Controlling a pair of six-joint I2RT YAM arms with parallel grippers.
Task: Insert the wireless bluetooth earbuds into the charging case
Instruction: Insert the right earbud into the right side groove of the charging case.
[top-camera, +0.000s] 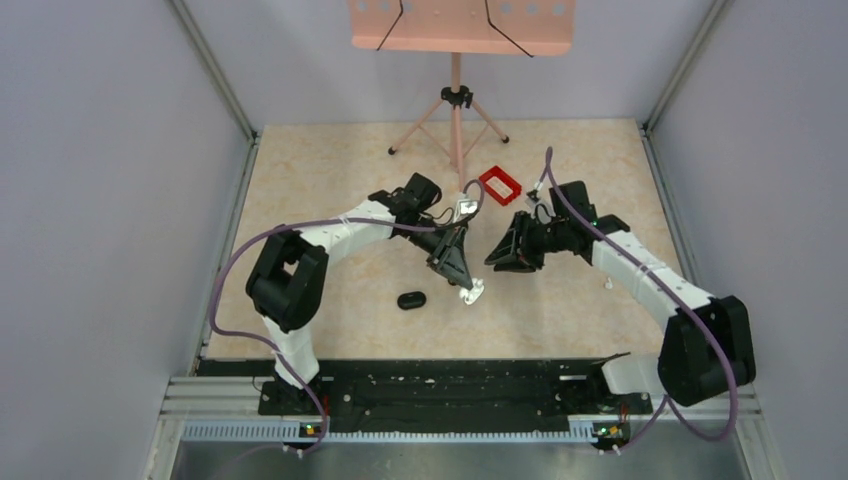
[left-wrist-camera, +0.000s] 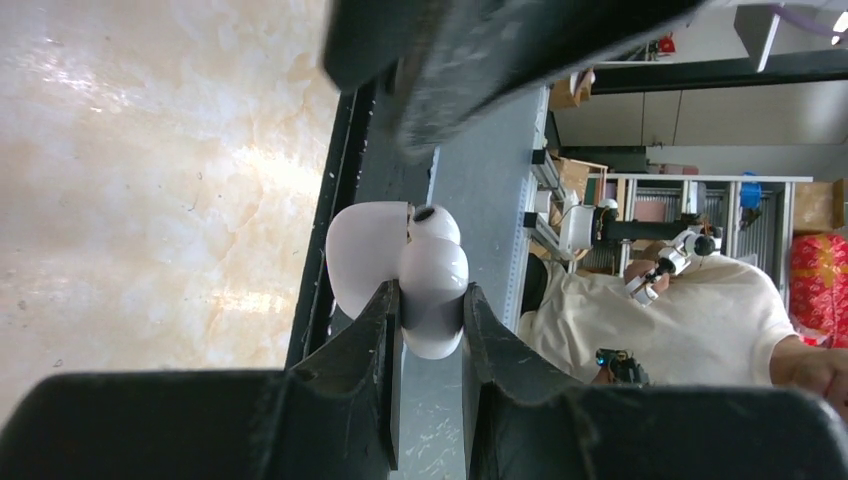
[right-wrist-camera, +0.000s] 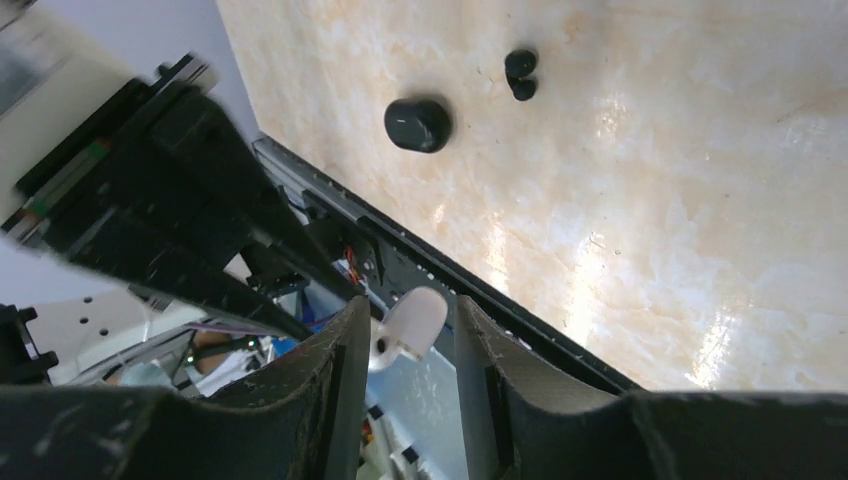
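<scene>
The charging case (top-camera: 411, 300), a glossy black oval, lies on the marbled table left of both grippers. It also shows in the right wrist view as the charging case (right-wrist-camera: 417, 125). Beside it lies a tiny black earbud (right-wrist-camera: 520, 75). My left gripper (top-camera: 468, 285) (left-wrist-camera: 432, 290) hangs above the table, shut on a small white rounded object (left-wrist-camera: 435, 270) whose lid half swings open to the left. My right gripper (top-camera: 495, 258) (right-wrist-camera: 412, 305) hovers just right of it with its jaws apart and holds nothing. The white object (right-wrist-camera: 415, 320) shows through their gap.
A red rectangular frame (top-camera: 500, 185) lies behind the grippers. A pink music stand (top-camera: 456, 110) stands on its tripod at the back. A black rail (top-camera: 440, 385) runs along the near table edge. Grey walls close both sides.
</scene>
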